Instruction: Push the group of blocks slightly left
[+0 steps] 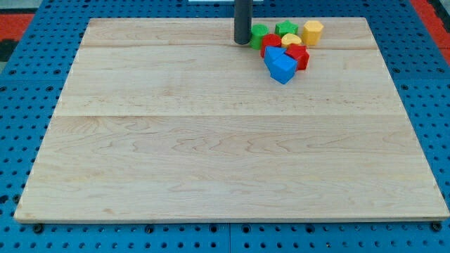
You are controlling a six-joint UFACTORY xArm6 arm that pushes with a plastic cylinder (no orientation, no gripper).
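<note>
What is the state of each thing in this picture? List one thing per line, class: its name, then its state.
my tip: down on the board, touching the cluster's left edge.
green blocks: two, at the cluster's top.
yellow hexagonal block: at the cluster's upper right.
small yellow block: wedged mid-cluster.
red blocks: packed in the middle.
blue blocks: at the cluster's bottom.
wooden board: flat.

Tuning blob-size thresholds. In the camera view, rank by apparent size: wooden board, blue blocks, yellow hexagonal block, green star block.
1. wooden board, by far the largest.
2. blue blocks, taken together; they are also nearest the camera.
3-4. yellow hexagonal block and green star block look alike; the star is partly hidden, so no ranking.
</note>
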